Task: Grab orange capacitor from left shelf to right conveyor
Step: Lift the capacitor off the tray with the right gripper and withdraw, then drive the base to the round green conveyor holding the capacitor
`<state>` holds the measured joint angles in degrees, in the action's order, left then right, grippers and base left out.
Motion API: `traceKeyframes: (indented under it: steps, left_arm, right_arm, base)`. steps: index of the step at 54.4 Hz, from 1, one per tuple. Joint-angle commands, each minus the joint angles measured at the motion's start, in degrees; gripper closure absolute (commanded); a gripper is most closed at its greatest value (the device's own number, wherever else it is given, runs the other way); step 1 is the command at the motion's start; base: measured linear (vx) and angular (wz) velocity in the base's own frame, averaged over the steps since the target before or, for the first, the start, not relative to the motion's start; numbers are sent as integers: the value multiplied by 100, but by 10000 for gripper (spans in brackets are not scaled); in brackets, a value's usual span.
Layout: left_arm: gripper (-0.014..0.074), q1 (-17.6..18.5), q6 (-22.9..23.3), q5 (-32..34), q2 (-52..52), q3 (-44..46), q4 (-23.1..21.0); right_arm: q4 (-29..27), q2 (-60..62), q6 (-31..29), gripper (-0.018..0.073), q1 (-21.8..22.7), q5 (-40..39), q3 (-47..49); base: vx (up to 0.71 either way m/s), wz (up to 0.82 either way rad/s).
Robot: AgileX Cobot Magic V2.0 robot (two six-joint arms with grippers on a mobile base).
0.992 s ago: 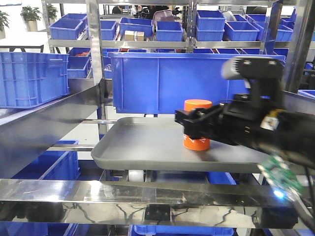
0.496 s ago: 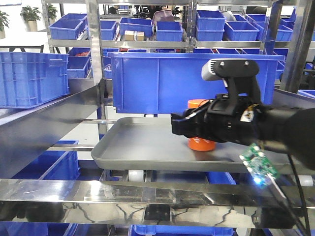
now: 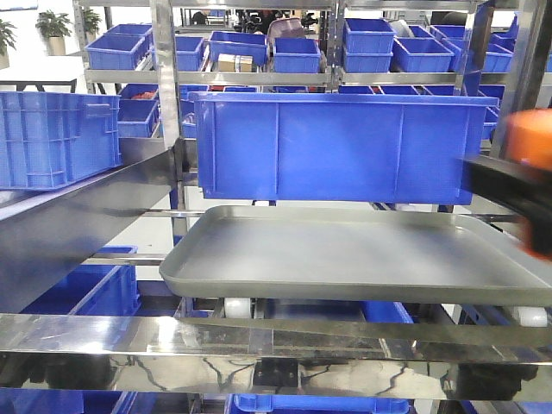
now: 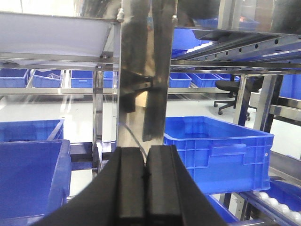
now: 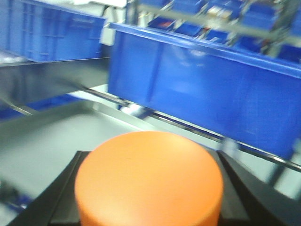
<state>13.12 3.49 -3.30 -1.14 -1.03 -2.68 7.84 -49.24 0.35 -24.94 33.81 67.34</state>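
Note:
The orange capacitor [image 5: 149, 179] fills the bottom of the right wrist view, held between the two black fingers of my right gripper [image 5: 148, 197], which is shut on it. In the front view it is a blurred orange shape [image 3: 530, 138] at the far right edge, lifted clear of the grey tray [image 3: 285, 259] of the left shelf, with the blurred right gripper [image 3: 509, 194] across it. My left gripper [image 4: 146, 188] is shut and empty, pointing at a steel shelf post [image 4: 141, 70]. The right conveyor is out of view.
A big blue bin [image 3: 336, 147] hangs just behind and above the tray. More blue bins [image 3: 52, 138] fill the rack at left and on the upper shelves. A shiny steel rail [image 3: 259, 345] crosses the front below the tray. A blue crate [image 4: 221, 150] sits right of the left gripper.
My right gripper has lifted the orange capacitor off the grey tray and pulled it back to the right, almost out of the front view. The tray now holds nothing.

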Motion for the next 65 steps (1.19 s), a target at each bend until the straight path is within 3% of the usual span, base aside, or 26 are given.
traceKeyframes:
  steps: [1, 12, 21, 65]
  left_arm:
    - [603, 44, 32, 465, -23, 171, -27]
    - [603, 44, 32, 465, -23, 171, -27]
    - [603, 44, 32, 465, -23, 171, -27]
    - [603, 44, 32, 465, -23, 171, -27]
  right_arm:
    - [402, 836, 277, 567, 26, -743, -779]
    - [458, 2507, 818, 567, 26, -1268, -2846]
    - [440, 3494, 987, 567, 26, -1222, -3730]
    - [548, 3917, 1040, 567, 26, -1223, -3798]
  base:
    - [0, 0]
    - [0, 0]
    - [0, 0]
    - [0, 2]
